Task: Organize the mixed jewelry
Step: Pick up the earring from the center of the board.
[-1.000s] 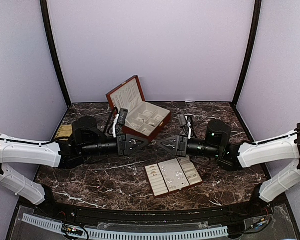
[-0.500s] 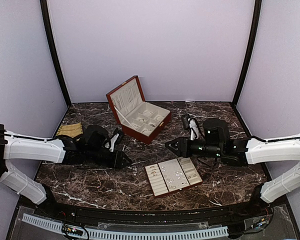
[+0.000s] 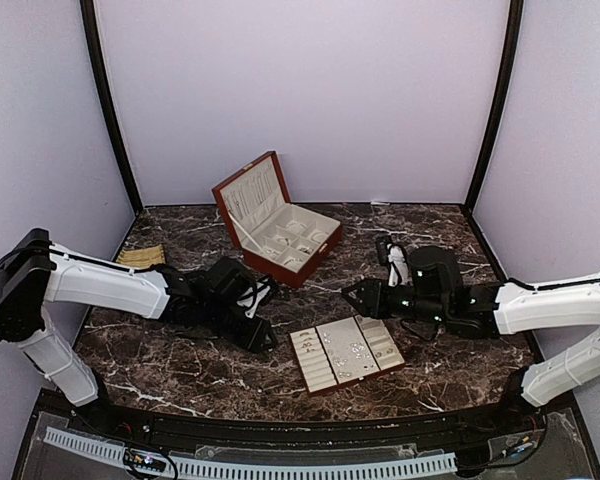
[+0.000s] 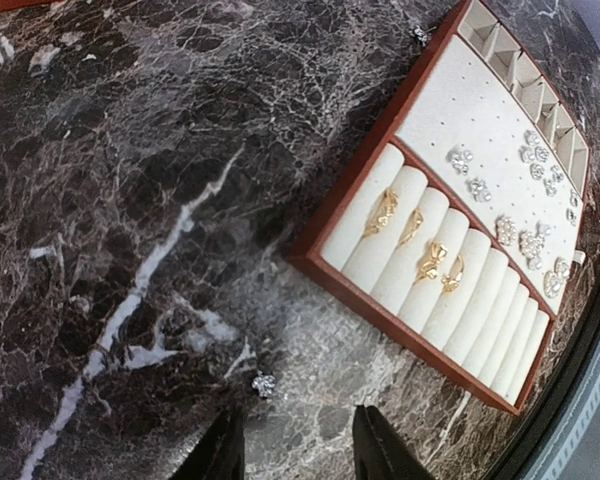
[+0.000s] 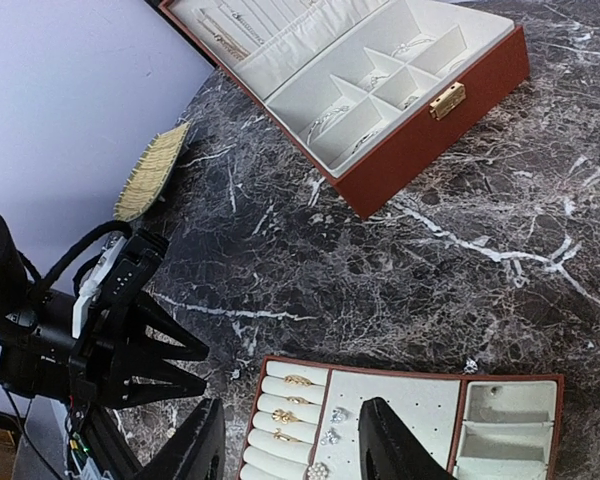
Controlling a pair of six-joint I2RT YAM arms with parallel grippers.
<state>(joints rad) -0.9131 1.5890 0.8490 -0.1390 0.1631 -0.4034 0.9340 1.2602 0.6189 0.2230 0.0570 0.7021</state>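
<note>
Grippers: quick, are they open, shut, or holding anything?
Left gripper: open, holding nothing.
Right gripper: open, holding nothing.

1. The desk [image 3: 180,360] is dark brown-black marble, veined in white.
2. The tray [image 4: 375,135] has a red-brown rim and cream lining.
3. The gold rings [image 4: 385,212] show against its cream rolls, and the sparkling silvery studs [image 4: 525,243] against its cream panel.
4. Two loose silvery studs glint on the dark marble.
5. The box [image 5: 420,140] is red-brown wood, cream inside, with a brass-yellow clasp [image 5: 446,100].
6. The basket [image 5: 152,170] is straw-yellow.
7. The arms [image 3: 100,285] are white and black, and the walls [image 3: 300,100] are pale lilac.
</note>
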